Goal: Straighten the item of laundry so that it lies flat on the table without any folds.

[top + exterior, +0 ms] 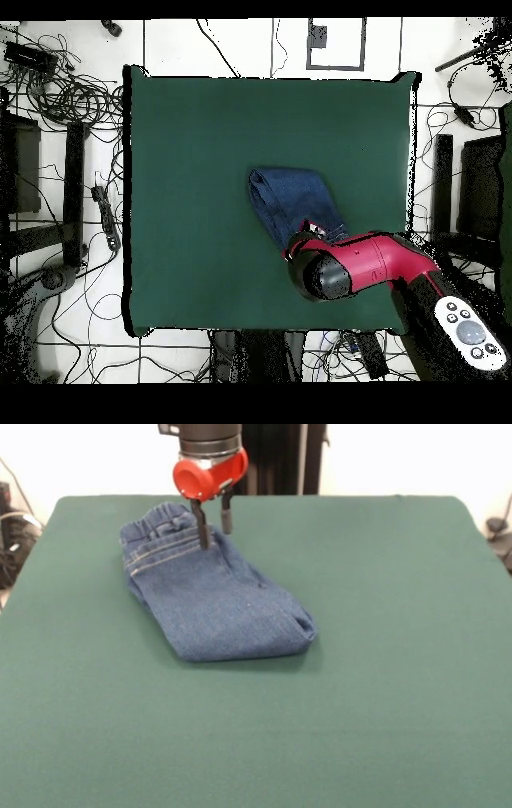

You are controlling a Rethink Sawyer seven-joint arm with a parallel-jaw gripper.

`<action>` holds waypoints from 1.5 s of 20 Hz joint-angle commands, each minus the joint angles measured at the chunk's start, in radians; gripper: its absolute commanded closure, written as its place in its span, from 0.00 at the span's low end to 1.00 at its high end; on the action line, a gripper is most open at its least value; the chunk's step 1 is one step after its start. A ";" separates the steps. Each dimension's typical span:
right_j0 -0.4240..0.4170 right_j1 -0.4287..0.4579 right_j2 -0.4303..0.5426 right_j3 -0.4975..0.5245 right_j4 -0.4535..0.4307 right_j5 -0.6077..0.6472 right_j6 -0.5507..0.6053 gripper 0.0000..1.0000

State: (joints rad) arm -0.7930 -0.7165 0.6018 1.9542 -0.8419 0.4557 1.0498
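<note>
The blue denim jeans (216, 596) lie folded over on the dark green table (384, 688), waistband toward the far side and the doubled legs pointing near and right. In the overhead view the jeans (290, 200) show partly, with the waist end hidden under the arm. My gripper (214, 532) hangs from the red wrist over the waistband, at its right end. Its two dark fingers (202, 532) stand apart, open, with the tips several centimetres above the denim. Nothing is held.
The red arm (375, 260) reaches in from the robot's base side in the overhead view. Cables (70, 95) and dark equipment lie on the floor around the table. Green cloth spreads wide on every side of the jeans.
</note>
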 commanded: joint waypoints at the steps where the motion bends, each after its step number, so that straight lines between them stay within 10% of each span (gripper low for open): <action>1: 0.050 0.010 0.041 0.019 0.024 0.025 0.035 0.00; 30: 0.001 0.032 0.049 0.002 -0.080 0.015 -0.079 0.00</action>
State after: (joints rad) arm -0.8027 -0.7155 0.6018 1.9544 -0.8747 0.4557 1.0498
